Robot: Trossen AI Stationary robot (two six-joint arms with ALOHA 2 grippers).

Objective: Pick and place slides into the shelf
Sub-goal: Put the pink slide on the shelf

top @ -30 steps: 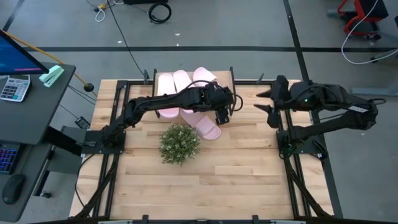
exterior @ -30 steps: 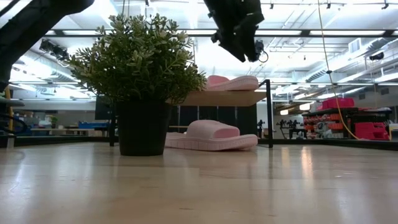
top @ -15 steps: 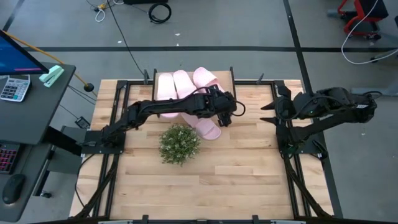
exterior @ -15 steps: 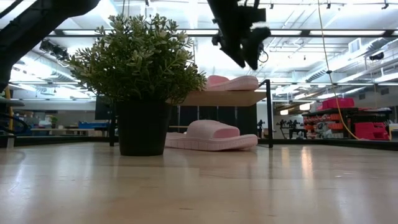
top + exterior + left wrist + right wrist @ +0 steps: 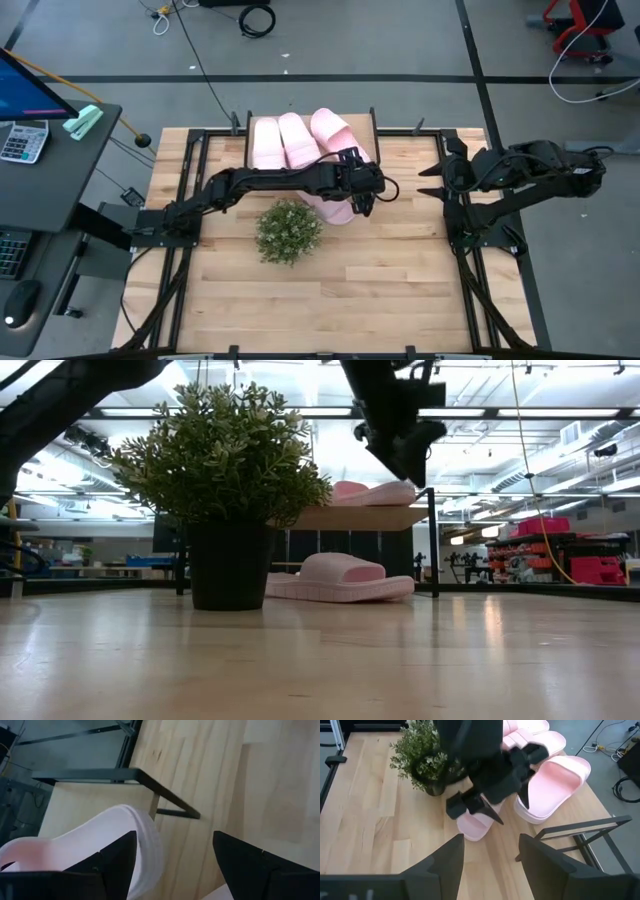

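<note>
Three pale pink slides (image 5: 293,140) lie side by side on the shelf's (image 5: 362,148) wooden top; the low view shows one slide (image 5: 375,492) on that board (image 5: 350,517). A fourth slide (image 5: 335,208) lies sole-down on the table by the shelf's near edge, also seen as the slide (image 5: 340,578) in the low view. My left gripper (image 5: 362,198) hangs open in the air over this slide's right end, touching nothing; it is the dark gripper (image 5: 402,432) in the low view. In its wrist view the gripper (image 5: 174,836) looks down on a slide (image 5: 100,842) on the shelf. My right gripper (image 5: 435,180) waits open at the table's right.
A bushy green plant (image 5: 288,230) in a dark pot (image 5: 230,565) stands just near and left of the fourth slide. The shelf's thin black frame (image 5: 165,800) rises at its right end. Bare tabletop (image 5: 380,290) stretches toward the near edge and the right.
My left gripper has moved from over the shelf toward the near edge and slightly right, sinking a little, and now hangs over the slide on the table. My right arm drew back and settled about half a second ago. No slide has moved.
</note>
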